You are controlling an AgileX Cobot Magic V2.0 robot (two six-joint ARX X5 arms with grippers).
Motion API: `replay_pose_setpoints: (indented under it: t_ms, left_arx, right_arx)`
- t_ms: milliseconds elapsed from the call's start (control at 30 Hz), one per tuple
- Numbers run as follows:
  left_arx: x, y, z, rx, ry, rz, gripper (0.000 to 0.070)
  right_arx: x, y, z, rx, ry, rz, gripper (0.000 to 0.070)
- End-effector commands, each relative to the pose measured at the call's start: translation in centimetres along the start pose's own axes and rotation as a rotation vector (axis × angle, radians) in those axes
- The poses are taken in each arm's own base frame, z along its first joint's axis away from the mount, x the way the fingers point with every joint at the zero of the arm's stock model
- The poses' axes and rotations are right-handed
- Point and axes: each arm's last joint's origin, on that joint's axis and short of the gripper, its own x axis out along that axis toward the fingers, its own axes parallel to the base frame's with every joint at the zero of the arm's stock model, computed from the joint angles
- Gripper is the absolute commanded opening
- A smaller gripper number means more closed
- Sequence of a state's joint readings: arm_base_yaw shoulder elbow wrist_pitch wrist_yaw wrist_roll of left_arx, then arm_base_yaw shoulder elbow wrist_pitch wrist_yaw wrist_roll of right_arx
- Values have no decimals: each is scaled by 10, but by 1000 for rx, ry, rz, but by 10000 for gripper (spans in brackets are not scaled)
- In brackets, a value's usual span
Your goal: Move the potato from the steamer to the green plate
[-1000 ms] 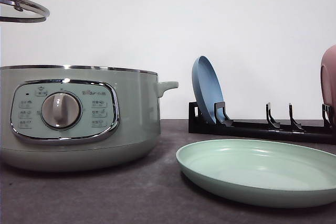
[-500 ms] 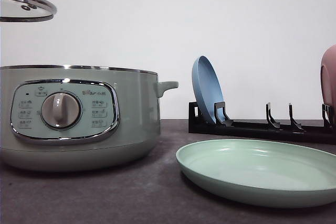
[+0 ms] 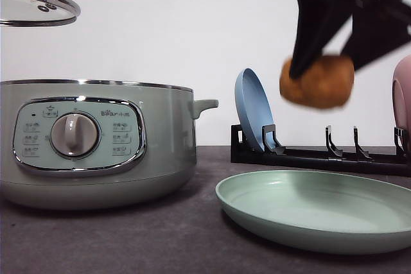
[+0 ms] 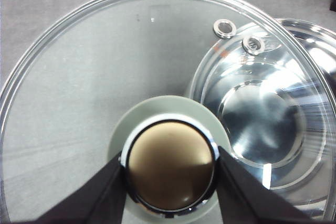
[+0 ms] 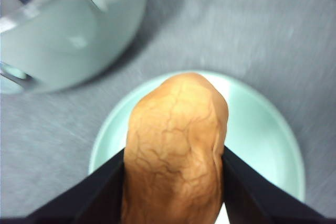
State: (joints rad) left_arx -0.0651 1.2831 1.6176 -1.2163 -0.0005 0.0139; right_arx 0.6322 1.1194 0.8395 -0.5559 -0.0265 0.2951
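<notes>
The carry step is in hand: the right gripper (image 3: 321, 68) hangs in the upper right of the front view with its dark fingers (image 5: 100, 192) clenched on the potato (image 3: 318, 81), one on each flank. The potato is in the air, clear of the steamer (image 3: 96, 142) and above the green plate (image 3: 314, 213), not touching it. In the right wrist view the potato (image 5: 176, 148) sits over the plate's pale basin (image 5: 262, 135), somewhat toward its near-left part.

At the upper left of the front view the glass lid (image 3: 38, 4) is held aloft; the left gripper (image 4: 170, 169) grasps its knob (image 4: 170, 166), with a finger pressed to each side.

By my judgement the next move calls for a straight descent until the potato rests on the plate's floor, then parting the fingers. Being rounded and lumpy, it may roll once released, so a low, centred release seems wise.

The potato's skin is matte orange-brown, finely cracked. The plate is shallow, smooth and mint-green, with a raised rim. The steamer is sage-green with a chrome rim, a dial panel (image 3: 76, 135) and a stub handle. The worktop (image 3: 160, 235) is dark grey and faintly textured.
</notes>
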Motion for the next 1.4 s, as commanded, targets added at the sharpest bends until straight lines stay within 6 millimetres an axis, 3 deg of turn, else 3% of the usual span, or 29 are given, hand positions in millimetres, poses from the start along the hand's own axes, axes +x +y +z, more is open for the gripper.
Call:
replay_pose_setpoints:
  t_ms: [0,233,500,633,833,1033,1367]
  left_arx:
    - [-10,-1,5,13,-71,-6,1]
    - [-10,-6,6,27,-72,-49,1]
    - [-11,-12,5,48,-71,-86,1]
    - [-11,-17,5,65,-70,-108,1]
    - [-12,-28,4,98,-69,-192,1]
    - [-12,-40,3,140,-67,-230,1]
    - [-5,-61,8,203,-83,-286,1]
  right_arx:
    - [9,0,-4,56,0,5,183]
    - [40,-9,-33,91,27,-6,184]
    - [69,-13,-43,96,114,-37,190]
    - [75,-14,-45,96,129,-42,286]
    - [75,-14,-45,97,129,-42,398]
    - [69,-13,-39,97,98,-34,582]
    - [21,-4,-9,68,-61,-28,613]
